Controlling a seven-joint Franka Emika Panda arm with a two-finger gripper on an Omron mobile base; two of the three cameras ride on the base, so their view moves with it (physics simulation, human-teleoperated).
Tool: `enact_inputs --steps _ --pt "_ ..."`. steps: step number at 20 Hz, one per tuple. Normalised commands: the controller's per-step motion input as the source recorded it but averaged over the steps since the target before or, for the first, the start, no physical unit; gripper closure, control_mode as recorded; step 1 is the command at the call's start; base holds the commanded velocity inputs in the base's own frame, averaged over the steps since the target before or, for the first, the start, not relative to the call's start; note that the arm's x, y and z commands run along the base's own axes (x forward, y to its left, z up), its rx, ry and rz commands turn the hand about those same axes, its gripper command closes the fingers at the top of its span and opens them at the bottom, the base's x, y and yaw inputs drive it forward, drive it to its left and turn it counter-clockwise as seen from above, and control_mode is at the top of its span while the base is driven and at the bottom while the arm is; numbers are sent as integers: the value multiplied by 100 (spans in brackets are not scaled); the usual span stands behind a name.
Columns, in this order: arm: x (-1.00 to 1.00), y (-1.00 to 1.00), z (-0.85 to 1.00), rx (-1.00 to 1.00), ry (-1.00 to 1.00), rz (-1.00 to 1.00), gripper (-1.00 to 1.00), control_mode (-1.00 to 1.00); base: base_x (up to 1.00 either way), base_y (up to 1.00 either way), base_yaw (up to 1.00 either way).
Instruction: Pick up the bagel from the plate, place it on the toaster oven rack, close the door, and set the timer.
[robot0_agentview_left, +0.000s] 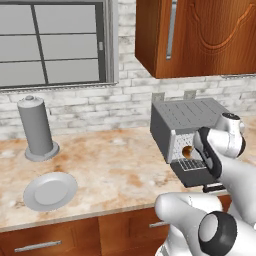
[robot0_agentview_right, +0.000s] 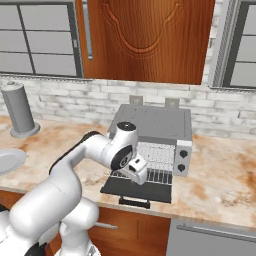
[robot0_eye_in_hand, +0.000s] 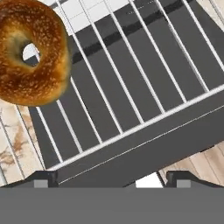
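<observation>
Bagel (robot0_eye_in_hand: 29, 52), golden-brown and speckled, lies on the toaster oven rack (robot0_eye_in_hand: 131, 83), seen from the hand view at about ten o'clock, its hole showing the surface beneath. Thin silver bars of the rack run under it and end at a front crossbar, past which the dark door (robot0_eye_in_hand: 144, 153) hangs open and flat. From the left base view the bagel (robot0_agentview_left: 186, 149) shows as a small brown ring inside the mouth of the toaster oven (robot0_agentview_left: 187, 125), partly screened by the white arm. The end effector (robot0_eye_in_hand: 111, 178) hovers over the rack's front edge with its two dark fingertips (robot0_eye_in_hand: 43, 178) spread wide apart, pinching nothing and clear of the bagel. In the right base view the end effector (robot0_agentview_right: 136, 170) sits just above the lowered door (robot0_agentview_right: 140, 190), in front of the oven cavity. On the marbled tabletop (robot0_agentview_left: 115, 165), the light-grey plate (robot0_agentview_left: 50, 191) rests at eight o'clock, well apart from the oven, with a tall grey canister (robot0_agentview_left: 36, 129) standing beyond it near the brick wall.
</observation>
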Motion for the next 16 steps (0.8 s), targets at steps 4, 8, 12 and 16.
enact_inputs --steps 4,8,12,16 --pt "-13 0 -38 -4 0 30 -100 -100 0 0 0" --pt "-2 0 -22 -2 -2 30 -100 -100 0 0 0" --pt "23 0 -16 0 -1 25 -100 -100 0 0 0" --pt "52 0 -16 0 0 23 -100 -100 0 0 0"
